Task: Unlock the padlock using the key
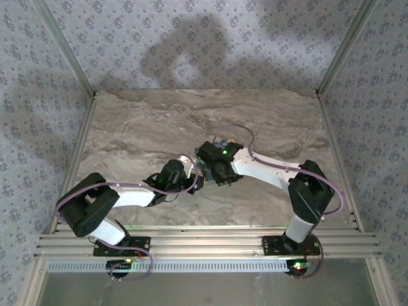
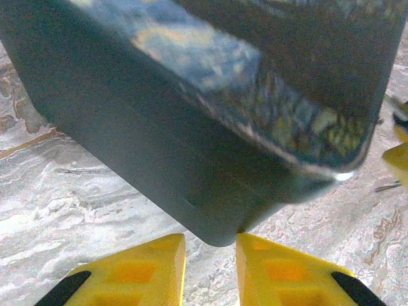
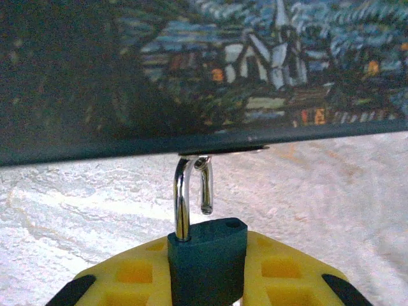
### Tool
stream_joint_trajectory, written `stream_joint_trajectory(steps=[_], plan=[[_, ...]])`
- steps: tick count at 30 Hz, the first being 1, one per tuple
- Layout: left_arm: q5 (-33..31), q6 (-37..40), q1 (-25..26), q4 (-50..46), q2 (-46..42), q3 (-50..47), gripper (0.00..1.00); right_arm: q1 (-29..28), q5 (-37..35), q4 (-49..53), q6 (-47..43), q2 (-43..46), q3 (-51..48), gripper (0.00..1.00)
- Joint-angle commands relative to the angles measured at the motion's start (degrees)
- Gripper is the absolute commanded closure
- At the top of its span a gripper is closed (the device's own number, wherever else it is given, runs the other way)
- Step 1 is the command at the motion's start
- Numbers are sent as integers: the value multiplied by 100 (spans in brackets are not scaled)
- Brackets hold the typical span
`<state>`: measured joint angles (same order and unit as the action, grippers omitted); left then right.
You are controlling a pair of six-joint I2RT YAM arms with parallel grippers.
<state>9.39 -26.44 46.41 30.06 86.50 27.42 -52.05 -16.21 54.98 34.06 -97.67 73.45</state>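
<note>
On the marble table [image 1: 127,121], about midway between its left and right edges and a little nearer the near edge than the far one, the two arms met. From the left, the left gripper [image 2: 210,241] pointed at a lower corner of the painted tin [image 2: 191,127]; its yellow fingers [image 2: 153,268] stood close together with a thin slit of table showing between them; the tin's corner sat just above that slit, and whether the fingers pinched anything could not be told. To the right, at the tin's rim, was the padlock [image 3: 207,261], its dark-blue body clamped between the fingers of the right gripper [image 3: 207,239]. The padlock's long axis ran straight out along that gripper's reach, with the body toward the wrist and the shackle [image 3: 183,191] pointing away at the tin. The shackle's long leg stood in the body and its short leg ended free, clear of its hole, so the lock looked sprung. The shackle's crown met the tin's lower rim, though whether it was hooked through a hasp there could not be told. The right arm was holding the padlock itself, while the left gripper faced it from the tin's other side; any next move would likely turn on that line from body through shackle to rim. Counted: one tin, one padlock, two grippers.
</note>
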Motion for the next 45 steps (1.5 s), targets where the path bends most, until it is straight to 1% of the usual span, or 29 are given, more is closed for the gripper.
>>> stream_joint_trajectory(steps=[1,4,7,10,13,17,20,24,29,32,35,37,42,45], plan=[[-55,-37,-38,-60,112,210,73,-276,-1035,996,-445,-374,427,100],[-55,-96,-94,-53,148,207,73,-489,-1351,1269,-544,-754,654,100],[13,-164,-208,5,131,131,74,-718,-1608,1288,-651,-944,749,100],[207,-230,-391,132,96,19,75,-895,-1882,1077,-829,-918,735,100],[564,-295,-599,297,79,-78,75,-1020,-2002,621,-1227,-735,615,100],[993,-307,-801,342,30,-93,75,-1162,-1984,-422,-1994,-258,190,100],[1138,-370,-962,280,-59,-120,75,-1193,-2021,-1136,-2566,76,-135,100],[1128,-394,-1184,-92,-339,-123,75,-1196,-2086,-1685,-3186,325,-436,100],[1096,-234,-1403,-685,-778,-88,75,-1114,-1509,-2002,-3775,450,-796,100],[1107,-161,-1514,-945,-971,-100,75,-1088,-1390,-2024,-3828,451,-861,100],[1077,-169,-1580,-1120,-1133,-170,75,-1070,-1483,-1933,-3740,383,-850,100],[1031,-178,-1591,-1245,-1221,-202,75,-1057,-1771,-1830,-3606,291,-818,100],[1022,-108,-1600,-1445,-1289,-237,75,-850,-2804,-1163,-2904,-112,-560,100],[1069,-51,-1600,-1487,-1295,-261,75,-879,-3184,-1050,-2898,-313,-349,100]])
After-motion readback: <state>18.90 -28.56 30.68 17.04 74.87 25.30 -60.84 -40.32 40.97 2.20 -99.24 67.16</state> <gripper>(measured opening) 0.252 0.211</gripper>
